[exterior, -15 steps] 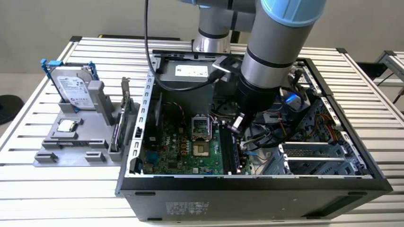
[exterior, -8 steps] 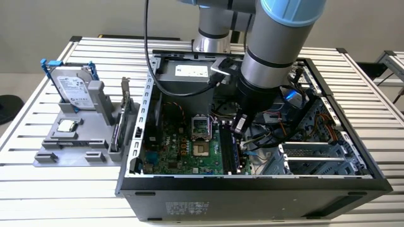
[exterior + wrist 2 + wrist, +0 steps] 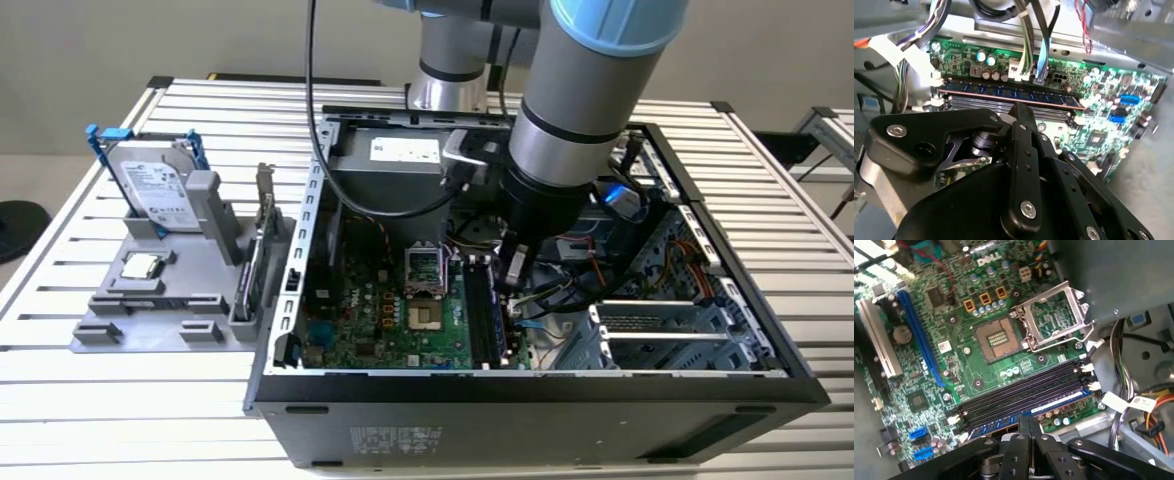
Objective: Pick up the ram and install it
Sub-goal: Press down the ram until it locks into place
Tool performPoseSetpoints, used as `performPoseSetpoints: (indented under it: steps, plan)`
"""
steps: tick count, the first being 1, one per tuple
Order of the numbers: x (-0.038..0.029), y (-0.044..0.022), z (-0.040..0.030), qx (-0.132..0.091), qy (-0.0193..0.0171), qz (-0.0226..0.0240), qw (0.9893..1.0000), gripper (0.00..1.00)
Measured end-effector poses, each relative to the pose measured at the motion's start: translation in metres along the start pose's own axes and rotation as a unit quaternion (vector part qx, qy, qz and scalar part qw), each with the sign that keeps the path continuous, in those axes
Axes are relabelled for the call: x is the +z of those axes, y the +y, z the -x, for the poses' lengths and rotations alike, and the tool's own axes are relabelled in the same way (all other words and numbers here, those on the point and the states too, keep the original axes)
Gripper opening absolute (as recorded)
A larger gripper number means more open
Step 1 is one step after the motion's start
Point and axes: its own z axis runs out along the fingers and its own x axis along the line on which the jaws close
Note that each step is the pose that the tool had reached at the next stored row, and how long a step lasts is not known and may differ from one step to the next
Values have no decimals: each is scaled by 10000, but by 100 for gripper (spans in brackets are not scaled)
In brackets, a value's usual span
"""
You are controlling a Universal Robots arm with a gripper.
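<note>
The tool [image 3: 1029, 427] presses the ram [image 3: 1046, 406] into its motherboard [image 3: 954, 340] slot.

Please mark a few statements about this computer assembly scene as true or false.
1. The tool is inside the computer case, above the memory slots. True.
2. The processor socket is closed under its metal frame. False: the frame is swung open.
3. The hard drive stands on the grey holder outside the case. True.
4. The ram lies on the grey holder. False: it stands in a slot near the board's edge, by the tool.
</note>
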Motion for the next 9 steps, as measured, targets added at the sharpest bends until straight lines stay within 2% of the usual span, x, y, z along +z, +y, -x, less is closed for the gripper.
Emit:
performPoseSetpoints:
  steps: [2,5,9]
  plan:
    - [1,0,0,-180,2,-3,9998,0]
    - [3,0,0,-455,5,-6,9990,0]
    - [6,0,0,-817,6,-11,9967,0]
